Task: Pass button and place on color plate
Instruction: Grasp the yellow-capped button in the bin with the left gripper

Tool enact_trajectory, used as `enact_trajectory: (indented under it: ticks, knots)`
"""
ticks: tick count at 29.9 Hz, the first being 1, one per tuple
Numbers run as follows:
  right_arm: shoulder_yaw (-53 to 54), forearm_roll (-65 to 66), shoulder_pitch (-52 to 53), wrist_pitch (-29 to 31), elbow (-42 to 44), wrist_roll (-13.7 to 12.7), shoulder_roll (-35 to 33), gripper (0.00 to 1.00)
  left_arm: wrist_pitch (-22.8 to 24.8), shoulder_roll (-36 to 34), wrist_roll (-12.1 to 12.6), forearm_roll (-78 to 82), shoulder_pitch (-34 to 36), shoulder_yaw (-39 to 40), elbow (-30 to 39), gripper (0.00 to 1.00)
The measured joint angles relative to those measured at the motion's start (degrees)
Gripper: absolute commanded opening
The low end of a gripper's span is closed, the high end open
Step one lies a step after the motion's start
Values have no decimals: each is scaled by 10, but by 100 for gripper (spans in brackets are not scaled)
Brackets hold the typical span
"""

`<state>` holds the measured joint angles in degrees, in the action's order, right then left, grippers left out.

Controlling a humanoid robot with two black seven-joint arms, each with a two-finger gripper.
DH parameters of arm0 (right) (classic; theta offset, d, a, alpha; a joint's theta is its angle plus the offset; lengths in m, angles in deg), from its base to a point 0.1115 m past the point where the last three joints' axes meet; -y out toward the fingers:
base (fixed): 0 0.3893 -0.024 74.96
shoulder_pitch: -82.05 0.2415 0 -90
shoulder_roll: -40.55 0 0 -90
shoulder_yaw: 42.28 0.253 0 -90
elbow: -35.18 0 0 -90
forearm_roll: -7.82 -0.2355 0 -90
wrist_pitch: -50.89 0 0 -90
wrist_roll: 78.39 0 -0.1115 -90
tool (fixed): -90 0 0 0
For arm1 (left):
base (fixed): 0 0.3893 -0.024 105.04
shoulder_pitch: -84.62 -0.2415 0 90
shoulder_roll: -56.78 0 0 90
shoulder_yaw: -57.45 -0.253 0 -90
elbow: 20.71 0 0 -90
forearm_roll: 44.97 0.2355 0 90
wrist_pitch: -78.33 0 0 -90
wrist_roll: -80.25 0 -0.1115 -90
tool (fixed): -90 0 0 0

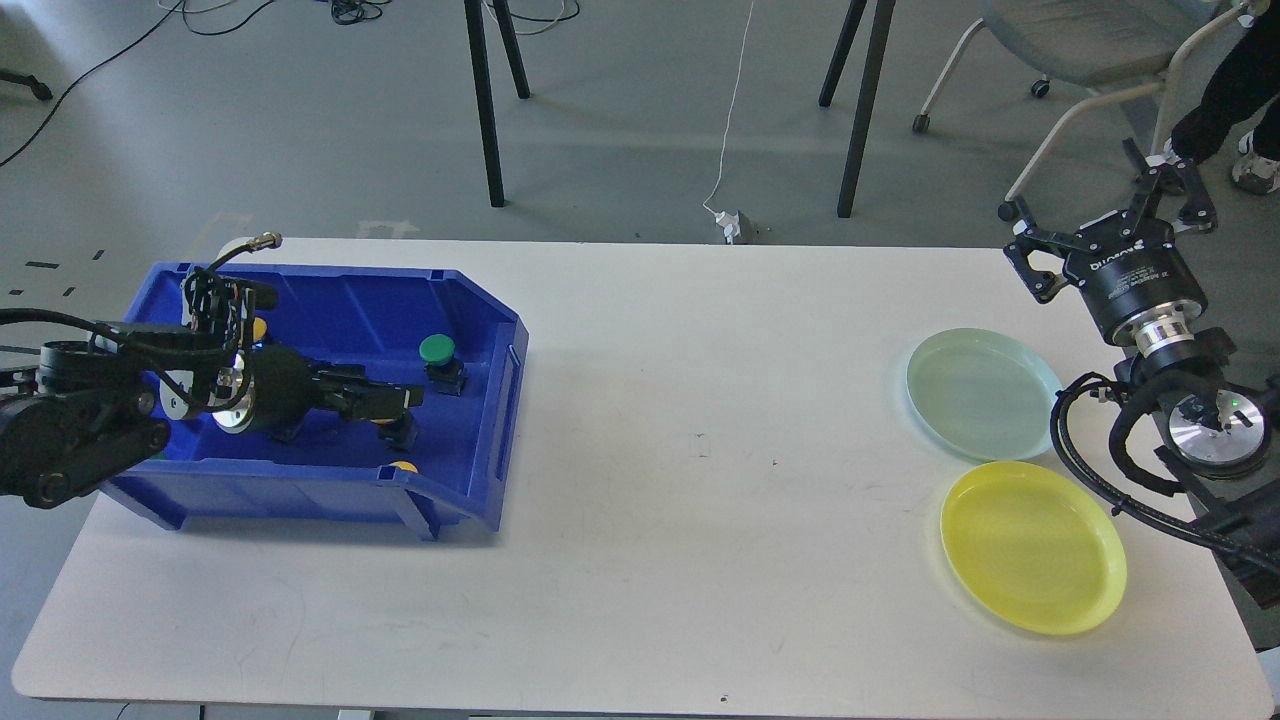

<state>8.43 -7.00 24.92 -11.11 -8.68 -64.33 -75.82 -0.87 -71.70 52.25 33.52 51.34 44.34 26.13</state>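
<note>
Two plates, pale green [980, 392] and yellow [1032, 546], sit right on the surface [700, 450]. Green button [438, 349] in blue bin [480, 310]. Left tool [400, 400] inside bin, grip unclear. Right tool [1110, 215] spread wide, empty.

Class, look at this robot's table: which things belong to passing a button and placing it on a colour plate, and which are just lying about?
Belong to the job:
blue bin
green button
yellow button
pale green plate
yellow plate
left gripper
right gripper

Just lying about:
floor cables
office chair
black stand legs
</note>
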Motion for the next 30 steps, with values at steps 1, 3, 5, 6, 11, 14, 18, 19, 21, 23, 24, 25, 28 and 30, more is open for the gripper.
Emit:
enact_trajectory:
  ticks: [1,3,5,6,11,14,18,19,21,23,24,25,28,30]
  knots:
    - [0,0,-1,0,0,0,0,100,0,3,0,0,0,0,-4,96]
    - [0,0,-3,0,0,0,0,100,0,8,0,0,-1,0,-10,96]
    - [0,0,-5,0,0,0,0,100,0,11,0,0,-7,-1,-12,96]
    - [0,0,-5,0,0,0,0,100,0,12,0,0,-9,-1,-12,96]
    - [0,0,-5,0,0,0,0,100,0,24,0,0,-19,-1,-25,96]
    - [0,0,-8,0,0,0,-1,100,0,33,0,1,-25,-1,-35,96]
    - [0,0,-9,0,0,0,-1,100,0,35,0,1,-27,-1,-40,94]
    - [0,0,-10,0,0,0,-1,100,0,36,0,1,-27,-1,-40,91]
    - [0,0,-11,0,0,0,-1,100,0,36,0,1,-29,-1,-41,84]
    - [0,0,-11,0,0,0,-1,100,0,36,0,1,-29,-1,-43,76]
    - [1,0,-12,0,0,0,-1,100,0,37,0,2,-29,-1,-46,72]
    - [1,0,-12,0,0,0,-1,100,-1,38,0,3,-29,-1,-49,67]
    - [2,0,-14,0,0,0,-1,100,-1,47,0,4,-31,-1,-61,50]
    - [2,0,-15,0,0,0,-1,100,-1,52,0,4,-32,-1,-64,48]
